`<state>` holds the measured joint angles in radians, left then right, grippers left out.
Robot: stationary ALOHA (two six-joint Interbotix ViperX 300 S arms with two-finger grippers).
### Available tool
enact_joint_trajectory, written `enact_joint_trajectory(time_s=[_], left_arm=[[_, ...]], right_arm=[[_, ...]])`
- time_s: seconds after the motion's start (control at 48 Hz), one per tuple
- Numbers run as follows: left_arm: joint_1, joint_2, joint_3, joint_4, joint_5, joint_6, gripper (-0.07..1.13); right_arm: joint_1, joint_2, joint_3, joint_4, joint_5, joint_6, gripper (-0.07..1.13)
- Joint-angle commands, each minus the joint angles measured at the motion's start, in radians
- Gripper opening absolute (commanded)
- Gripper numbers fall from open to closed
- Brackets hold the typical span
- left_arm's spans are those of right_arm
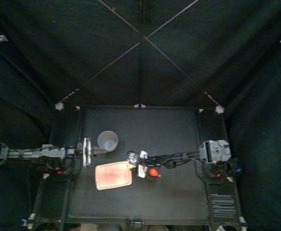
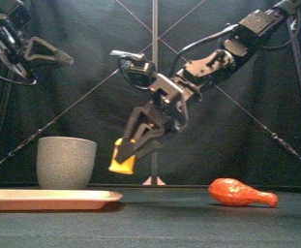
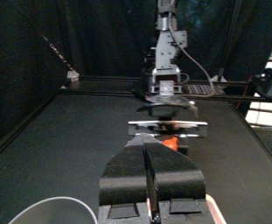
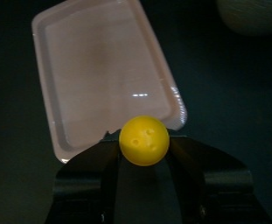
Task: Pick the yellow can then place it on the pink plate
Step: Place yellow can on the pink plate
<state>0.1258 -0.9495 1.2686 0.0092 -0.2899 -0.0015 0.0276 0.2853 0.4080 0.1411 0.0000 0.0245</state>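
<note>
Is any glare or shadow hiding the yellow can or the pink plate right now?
Right wrist view: one small glint on the pink plate, yellow can evenly lit in the right tool. Front view: can bright against the dark curtain, plate's rim lit. Top view: plate plain, can too small to judge.

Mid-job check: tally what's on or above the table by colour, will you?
Yellow: 1, the can, held in the right gripper
Pink: 1, the plate
Grey: 1, the cup
Red: 1, the toy food
Total: 4
</note>
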Motion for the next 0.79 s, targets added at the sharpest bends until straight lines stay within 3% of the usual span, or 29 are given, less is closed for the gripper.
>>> enact_joint_trajectory(time_s=[0.021, 0.479, 0.792], left_arm=[[0.017, 0.005, -0.009, -0.014, -0.005, 0.000, -0.02], [0.048, 0.005, 0.008, -0.052, -0.002, 0.006, -0.02], [0.048, 0.006, 0.009, -0.052, -0.002, 0.006, -0.02]], right_arm=[[0.025, 0.025, -0.112, -0.003, 0.023, -0.002, 0.71], [0.044, 0.245, -0.434, -0.066, 0.196, 0.000, 0.71], [0.041, 0.282, -0.489, -0.069, 0.221, 0.002, 0.73]])
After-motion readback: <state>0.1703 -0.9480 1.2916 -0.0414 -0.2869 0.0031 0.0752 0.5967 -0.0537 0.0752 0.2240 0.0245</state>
